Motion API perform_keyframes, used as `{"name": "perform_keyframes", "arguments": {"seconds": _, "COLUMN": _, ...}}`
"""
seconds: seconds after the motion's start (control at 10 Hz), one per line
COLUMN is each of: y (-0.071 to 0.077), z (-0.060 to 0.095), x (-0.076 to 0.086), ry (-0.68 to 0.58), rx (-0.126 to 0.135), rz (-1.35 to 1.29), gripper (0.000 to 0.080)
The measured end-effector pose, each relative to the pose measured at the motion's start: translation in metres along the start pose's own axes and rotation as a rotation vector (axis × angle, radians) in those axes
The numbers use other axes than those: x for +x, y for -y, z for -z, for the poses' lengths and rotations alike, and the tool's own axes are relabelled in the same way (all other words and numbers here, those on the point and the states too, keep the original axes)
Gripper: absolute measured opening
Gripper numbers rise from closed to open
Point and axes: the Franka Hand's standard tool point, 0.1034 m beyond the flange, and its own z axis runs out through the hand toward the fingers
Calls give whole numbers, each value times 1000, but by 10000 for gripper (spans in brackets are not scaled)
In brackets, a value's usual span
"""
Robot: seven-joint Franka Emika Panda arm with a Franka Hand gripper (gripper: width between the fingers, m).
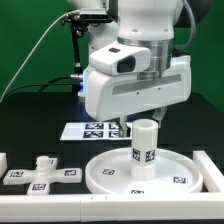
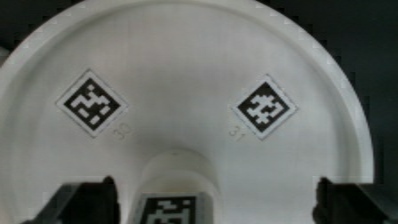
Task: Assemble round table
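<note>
Inside rimmed disc (image 1: 106, 171), upright cylinder leg (image 1: 145, 142)

a green backdrop (image 1: 30, 40) is hanging behind the scene in even light, a black surface (image 1: 30, 125) is spreading out below it, the marker board (image 1: 85, 129) is lying flat on it, and a white raised border (image 1: 50, 208) is running along the near edge.
</note>
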Motion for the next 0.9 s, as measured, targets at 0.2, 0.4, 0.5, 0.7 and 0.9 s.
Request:
{"name": "perform_keyframes", "arguments": {"seconds": 0.2, "y": -3, "z": 8, "x": 9, "ry": -7, "rx": -4, "rz": 4, "gripper": 643}}
{"name": "perform_keyframes", "arguments": {"seconds": 0.4, "y": -13, "z": 16, "x": 22, "ry": -29, "rx": -17, "rz": 6, "gripper": 648}}
{"name": "perform_keyframes", "arguments": {"seconds": 0.5, "y": -11, "z": 16, "x": 27, "ry": -36, "rx": -20, "rz": -9, "gripper": 648}}
{"name": "perform_keyframes", "arguments": {"seconds": 0.7, "y": -8, "z": 10, "x": 28, "ry": -32, "rx": -18, "rz": -12, "gripper": 649}}
{"name": "perform_keyframes", "arguments": {"seconds": 0.9, "y": -9, "z": 9, "x": 29, "ry": -32, "rx": -17, "rz": -25, "gripper": 649}}
